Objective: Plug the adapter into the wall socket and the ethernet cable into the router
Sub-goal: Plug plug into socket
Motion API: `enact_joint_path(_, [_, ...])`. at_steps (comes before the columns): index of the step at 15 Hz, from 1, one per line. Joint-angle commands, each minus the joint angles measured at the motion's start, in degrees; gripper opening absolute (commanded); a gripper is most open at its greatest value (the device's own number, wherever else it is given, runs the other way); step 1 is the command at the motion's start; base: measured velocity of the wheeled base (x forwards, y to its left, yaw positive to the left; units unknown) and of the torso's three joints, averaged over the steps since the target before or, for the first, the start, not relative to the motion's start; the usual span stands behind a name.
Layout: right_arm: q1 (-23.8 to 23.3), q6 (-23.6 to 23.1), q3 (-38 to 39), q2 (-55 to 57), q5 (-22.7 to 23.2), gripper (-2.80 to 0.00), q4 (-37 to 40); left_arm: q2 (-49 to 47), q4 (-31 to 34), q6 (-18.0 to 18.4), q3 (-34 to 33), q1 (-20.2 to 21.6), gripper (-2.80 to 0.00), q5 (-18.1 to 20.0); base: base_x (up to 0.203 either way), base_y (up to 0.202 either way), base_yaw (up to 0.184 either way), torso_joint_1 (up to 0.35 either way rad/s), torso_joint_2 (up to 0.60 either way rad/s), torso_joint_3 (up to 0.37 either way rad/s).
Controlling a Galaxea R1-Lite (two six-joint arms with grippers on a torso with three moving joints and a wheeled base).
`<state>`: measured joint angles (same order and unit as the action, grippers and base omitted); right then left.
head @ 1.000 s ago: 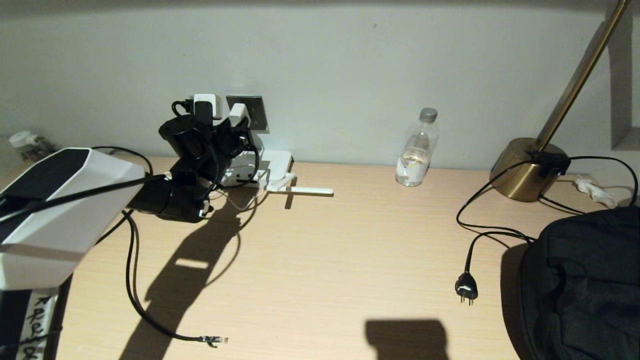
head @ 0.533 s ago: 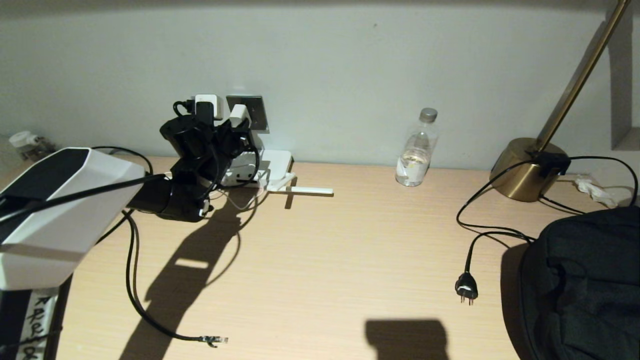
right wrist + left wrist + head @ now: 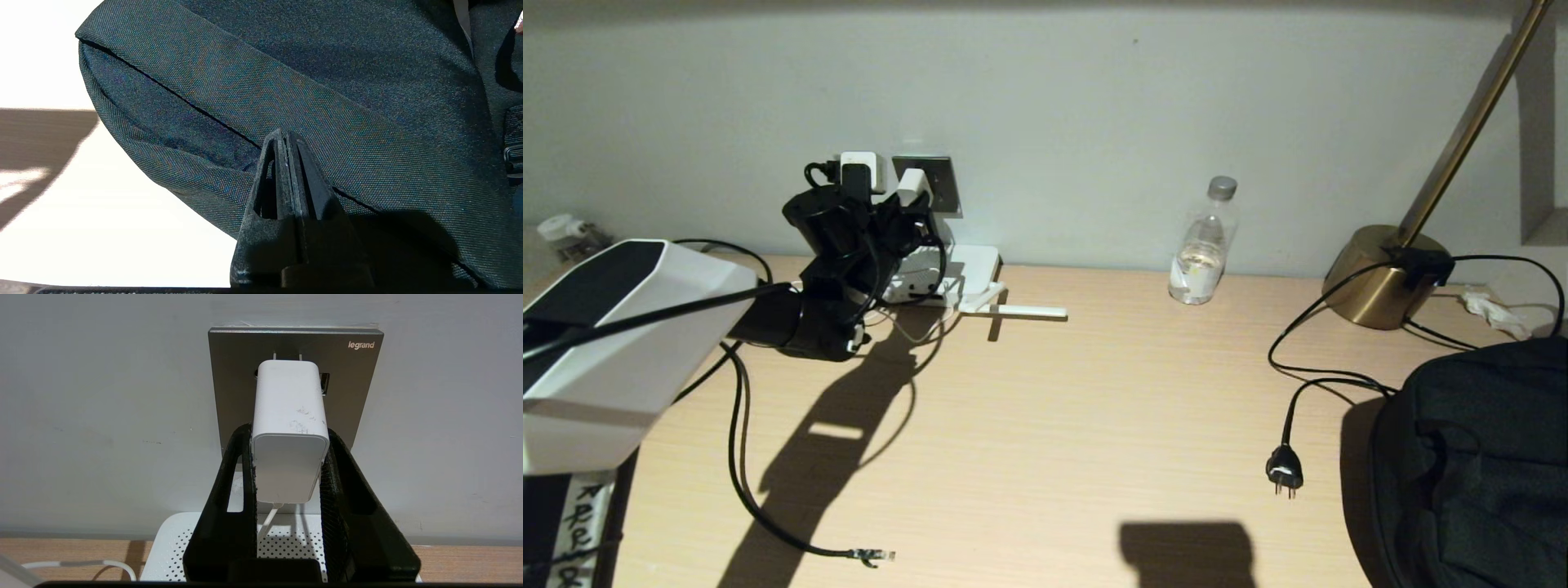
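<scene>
My left gripper (image 3: 288,430) is shut on the adapter (image 3: 288,416), a white block gripped by its sides with its thin white cord hanging below. The adapter is held level against the grey wall socket (image 3: 355,396), and its two metal prongs show at the plate's face. In the head view the adapter (image 3: 913,184) is in front of the wall socket (image 3: 941,184). The white router (image 3: 972,265) lies on the desk under the socket. The ethernet cable (image 3: 739,457) trails over the desk, its clear plug (image 3: 880,556) lying loose near the front edge. My right gripper (image 3: 286,141) is shut and empty beside a dark bag.
A second white block with a black plug (image 3: 856,173) is on the wall left of the socket. A water bottle (image 3: 1205,242), a brass lamp base (image 3: 1384,278), a loose black two-pin plug (image 3: 1284,472) and a dark bag (image 3: 1474,457) are to the right.
</scene>
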<state>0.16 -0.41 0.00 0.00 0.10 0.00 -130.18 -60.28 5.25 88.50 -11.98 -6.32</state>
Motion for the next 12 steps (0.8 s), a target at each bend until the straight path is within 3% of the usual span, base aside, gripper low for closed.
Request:
enact_joint_path(1, [0.0,0.0,0.0,0.1,0.0,-2.80,0.0,0.2,-0.4,0.0,-0.3,0.0,-2.80,-0.1,0.000,0.000,0.000,0.000,0.00,0.000])
enact_joint_path(5, [0.0,0.0,0.0,0.1,0.0,-2.80,0.0,2.6,-0.4,0.0,-5.0,-0.1,-2.80,0.0,0.000,0.000,0.000,0.000,0.00,0.000])
enact_joint_path(12, [0.0,0.0,0.0,0.1,0.0,-2.80,0.0,3.3,2.7,0.0,-4.3,-0.1,-2.80,0.1,0.000,0.000,0.000,0.000,0.00,0.000])
